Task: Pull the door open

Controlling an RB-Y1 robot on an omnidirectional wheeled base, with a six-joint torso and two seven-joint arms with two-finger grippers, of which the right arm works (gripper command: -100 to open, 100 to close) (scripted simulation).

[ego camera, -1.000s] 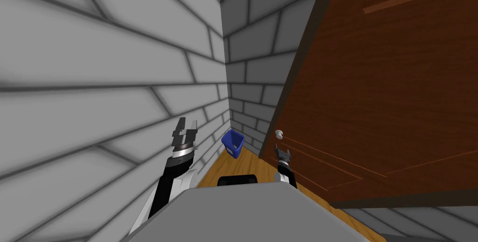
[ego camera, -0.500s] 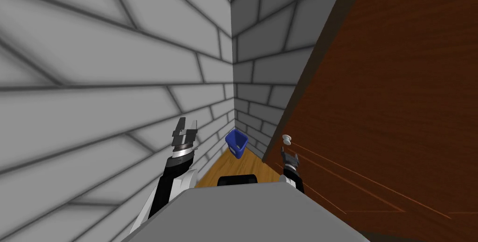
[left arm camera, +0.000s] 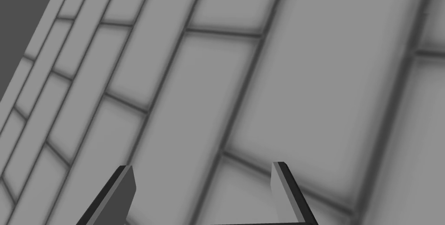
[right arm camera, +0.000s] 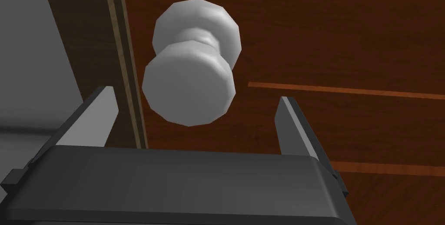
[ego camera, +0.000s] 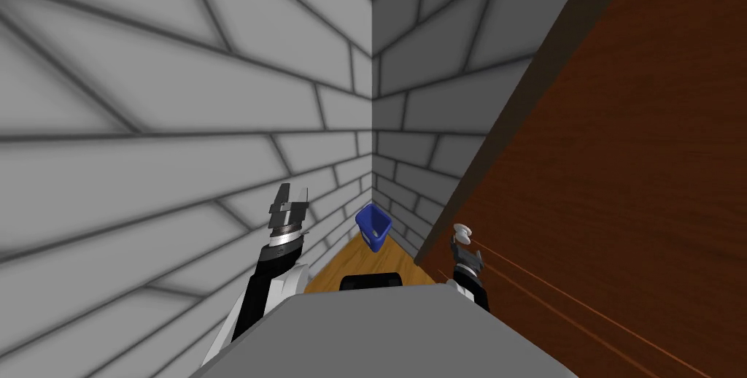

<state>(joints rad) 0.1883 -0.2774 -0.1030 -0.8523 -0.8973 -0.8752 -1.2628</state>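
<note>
While left hand hangs spread, right hand gapes just short of the white knob.

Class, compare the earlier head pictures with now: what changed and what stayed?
My head camera shifted, sliding the whole view. The right gripper closed in on the white knob on the door, fingers open, not gripping. Left gripper, open, and blue bin stayed put.

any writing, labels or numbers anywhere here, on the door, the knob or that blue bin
There is no text to read in any view.
The brown door shows only wood grain and thin inlaid lines.
The white knob and the grey block walls are plain, with no label, number or sign; the blue bin has a small pale label, too small to read.
</note>
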